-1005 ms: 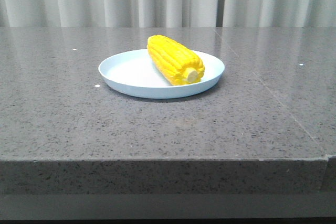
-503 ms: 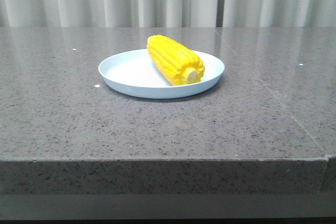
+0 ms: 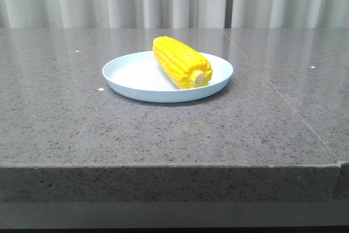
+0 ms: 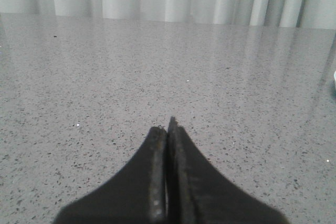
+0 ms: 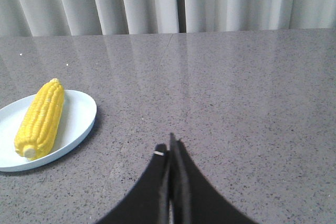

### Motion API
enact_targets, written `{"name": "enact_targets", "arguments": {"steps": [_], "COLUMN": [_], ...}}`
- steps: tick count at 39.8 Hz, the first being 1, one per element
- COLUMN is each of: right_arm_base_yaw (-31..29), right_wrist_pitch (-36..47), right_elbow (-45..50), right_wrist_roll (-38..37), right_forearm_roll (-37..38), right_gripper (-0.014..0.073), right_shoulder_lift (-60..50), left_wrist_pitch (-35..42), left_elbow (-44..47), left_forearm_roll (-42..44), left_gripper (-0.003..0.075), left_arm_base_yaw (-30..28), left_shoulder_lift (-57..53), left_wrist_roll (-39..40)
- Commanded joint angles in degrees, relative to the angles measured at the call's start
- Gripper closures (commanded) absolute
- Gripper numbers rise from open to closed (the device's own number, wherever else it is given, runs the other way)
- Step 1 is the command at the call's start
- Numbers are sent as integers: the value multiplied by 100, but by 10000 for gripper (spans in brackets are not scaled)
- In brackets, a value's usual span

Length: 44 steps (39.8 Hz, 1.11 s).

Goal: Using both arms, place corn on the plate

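The left gripper (image 4: 167, 129) and right gripper (image 5: 170, 150) each have their fingers pressed together, empty, low over the grey stone table (image 3: 163, 135). The corn (image 3: 181, 62) lies on the plate's (image 3: 131, 75) right half, stub end toward the camera.

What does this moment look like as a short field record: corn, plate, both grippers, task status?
corn: lying on its side in the plate, pale stub end toward the camera in the front view
plate: flat on the grey stone table, holds only the corn
left gripper: shut, empty, over bare table away from the plate
right gripper: shut, empty, apart from the plate
contact: neither gripper touches corn or plate
task status: corn appears placed on the plate
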<state>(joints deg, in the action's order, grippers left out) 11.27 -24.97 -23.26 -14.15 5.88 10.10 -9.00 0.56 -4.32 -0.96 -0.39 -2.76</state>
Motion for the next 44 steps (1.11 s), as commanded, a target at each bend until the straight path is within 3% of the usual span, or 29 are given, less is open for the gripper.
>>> {"name": "enact_targets", "arguments": {"steps": [1,8,17,30,44], "right_arm_base_yaw": [-34,-162,-787,-1203,-1244], "right_wrist_pitch": [504,940,1791,1835,1554], "right_elbow": [-125,289,1181,2330,2354], "right_wrist_roll": [24,445,1097,1102,1102], "right_forearm_roll": [116,78,-637,-1225,-1226], "right_gripper": [715,715,715,715,715], "right_shoulder_lift": [68,63,56,-823,-1170], "left_wrist_pitch": [482,482,482,482,482], "left_elbow": [127,127,127,127,127], "left_forearm_roll": [-68,-68,-68,-68,-68], "left_gripper": [741,741,741,741,741], "left_arm_base_yaw": [-7,-7,-7,-7,-7], "left_shoulder_lift": [-95,-95,-95,-95,-95], "left_wrist_roll": [11,11,11,11,11]}}
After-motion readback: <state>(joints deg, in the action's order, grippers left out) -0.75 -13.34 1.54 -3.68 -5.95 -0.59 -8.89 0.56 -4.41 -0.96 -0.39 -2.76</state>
